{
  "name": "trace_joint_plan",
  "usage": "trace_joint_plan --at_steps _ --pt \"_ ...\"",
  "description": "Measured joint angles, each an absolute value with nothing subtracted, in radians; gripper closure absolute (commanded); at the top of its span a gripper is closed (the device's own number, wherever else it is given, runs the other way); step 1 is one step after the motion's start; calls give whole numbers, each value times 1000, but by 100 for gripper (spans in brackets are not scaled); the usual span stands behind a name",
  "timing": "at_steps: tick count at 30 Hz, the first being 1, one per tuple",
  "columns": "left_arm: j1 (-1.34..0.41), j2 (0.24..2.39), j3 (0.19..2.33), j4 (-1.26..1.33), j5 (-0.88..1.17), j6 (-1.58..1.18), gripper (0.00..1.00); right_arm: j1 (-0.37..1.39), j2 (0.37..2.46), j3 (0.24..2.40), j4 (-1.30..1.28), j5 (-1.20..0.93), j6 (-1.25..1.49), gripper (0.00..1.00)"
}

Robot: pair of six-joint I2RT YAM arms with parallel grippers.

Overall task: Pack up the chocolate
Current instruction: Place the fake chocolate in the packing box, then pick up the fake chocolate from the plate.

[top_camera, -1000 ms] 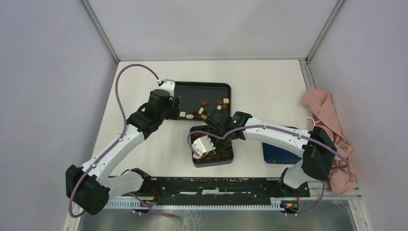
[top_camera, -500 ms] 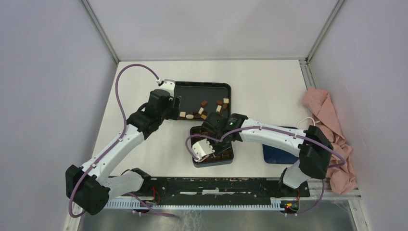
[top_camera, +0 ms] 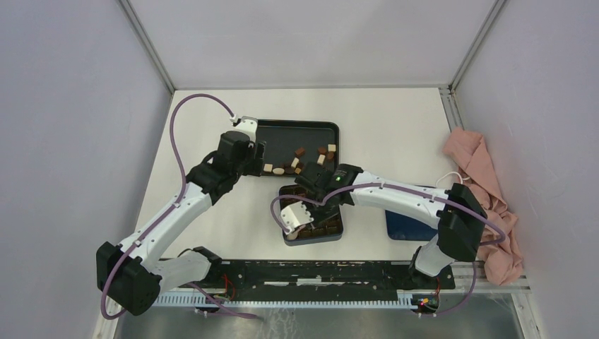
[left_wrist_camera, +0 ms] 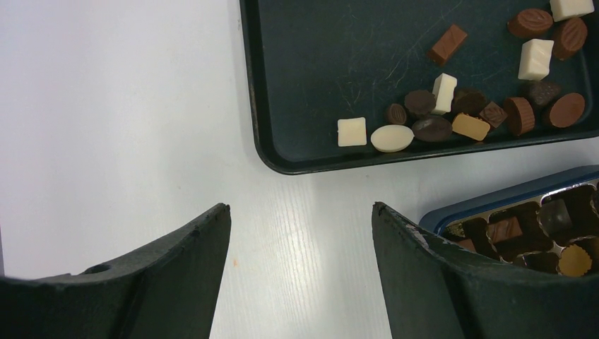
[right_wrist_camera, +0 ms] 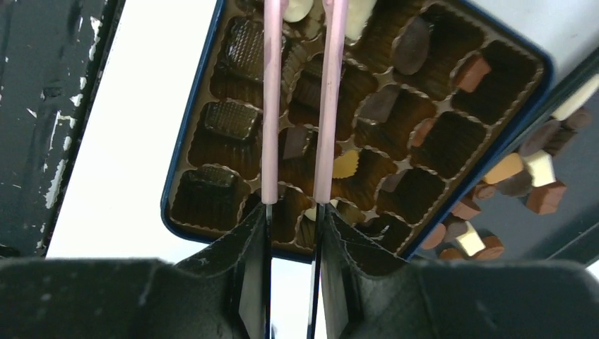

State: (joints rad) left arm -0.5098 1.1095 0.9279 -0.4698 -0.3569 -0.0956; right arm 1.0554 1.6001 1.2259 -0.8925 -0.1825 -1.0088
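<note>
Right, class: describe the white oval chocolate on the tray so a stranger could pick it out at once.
Find the dark tray beside the box. Along its near edge lies a row of loose pieces; the white oval chocolate is second from the left, between a white square and a dark oval. It is the tray's only piece both white and oval.

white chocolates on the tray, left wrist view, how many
5: square and oval by the near tray rim, one block mid-cluster, two far right; more may be cropped.

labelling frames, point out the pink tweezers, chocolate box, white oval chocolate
pink tweezers (right_wrist_camera: 270,113), right wrist view, left prong
chocolate box (right_wrist_camera: 510,74), right wrist view, empty corner compartment
white oval chocolate (left_wrist_camera: 392,138), left wrist view, centre
</note>
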Motion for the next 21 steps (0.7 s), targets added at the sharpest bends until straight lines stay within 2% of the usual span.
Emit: trace_joint_plan --at_steps 6,12,17,21 --pt "-510 1109 928 -470 -357 -96 21 982 1600 1325 -925 -254 -1008 68" --pt "-510 1106 928 -470 -356 -96 21 789 1600 1389 -928 -299 -996 67" --pt "-510 1105 928 -470 -349 -96 21 624 1645 1427 -880 -242 -970 66" --pt "-510 1103 928 -470 -338 -96 21 573 1751 1452 -838 -180 -955 66"
